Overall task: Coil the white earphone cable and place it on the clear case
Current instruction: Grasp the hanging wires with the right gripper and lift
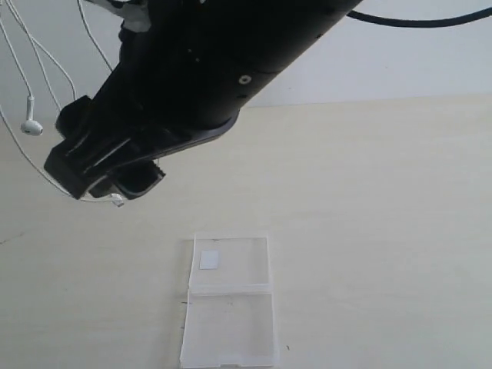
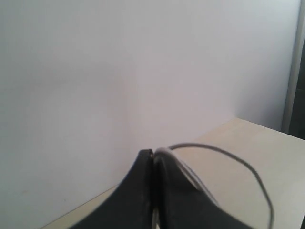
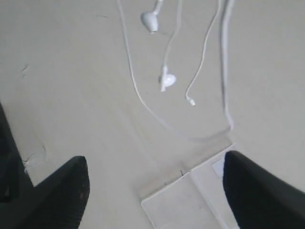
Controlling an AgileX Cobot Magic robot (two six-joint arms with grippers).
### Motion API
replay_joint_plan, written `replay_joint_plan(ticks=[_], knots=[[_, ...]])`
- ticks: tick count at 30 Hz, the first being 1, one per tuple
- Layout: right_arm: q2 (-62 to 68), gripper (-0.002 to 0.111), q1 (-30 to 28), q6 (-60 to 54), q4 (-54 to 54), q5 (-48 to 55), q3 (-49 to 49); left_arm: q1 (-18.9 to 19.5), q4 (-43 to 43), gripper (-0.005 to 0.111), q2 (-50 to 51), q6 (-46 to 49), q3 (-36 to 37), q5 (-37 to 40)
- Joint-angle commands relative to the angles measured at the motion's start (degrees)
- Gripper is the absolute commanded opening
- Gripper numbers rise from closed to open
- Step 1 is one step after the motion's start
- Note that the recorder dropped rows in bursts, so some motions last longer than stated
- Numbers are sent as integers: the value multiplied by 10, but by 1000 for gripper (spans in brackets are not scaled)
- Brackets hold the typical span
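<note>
Open tabletop (image 1: 384, 231) flanks the clear case (image 1: 231, 323); white earphone cable (image 1: 31, 125) dangles left.

A pale cream table (image 1: 384, 215) fills most of the exterior view, matte and plain. Behind it stands a white wall (image 1: 400, 69), meeting the table's far edge. Near the left side a thin dark scratch (image 1: 11, 240) marks the top. The right wrist view shows small cracks (image 3: 32, 160) in the surface. In the left wrist view a grey upright strip (image 2: 291, 71) stands beside the wall.
</note>
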Motion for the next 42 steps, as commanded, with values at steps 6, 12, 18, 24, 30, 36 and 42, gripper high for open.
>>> replay_joint_plan(ticks=[6, 12, 18, 24, 30, 36, 42], knots=[[-15, 75, 0, 26, -17, -51, 0, 1, -6, 0, 4, -16, -4, 17], [-7, 75, 0, 19, 10, -111, 0, 1, -6, 0, 4, -21, -4, 35], [25, 75, 0, 7, 13, -167, 0, 1, -6, 0, 4, -20, -4, 67], [56, 79, 0, 7, 19, -268, 0, 1, -6, 0, 4, -16, -4, 94], [82, 92, 0, 5, 62, -345, 0, 1, -6, 0, 4, -5, -4, 119], [101, 94, 0, 7, 72, -384, 0, 1, -6, 0, 4, 4, -4, 128], [117, 94, 0, 6, 82, -427, 0, 1, -6, 0, 4, 3, -4, 126]])
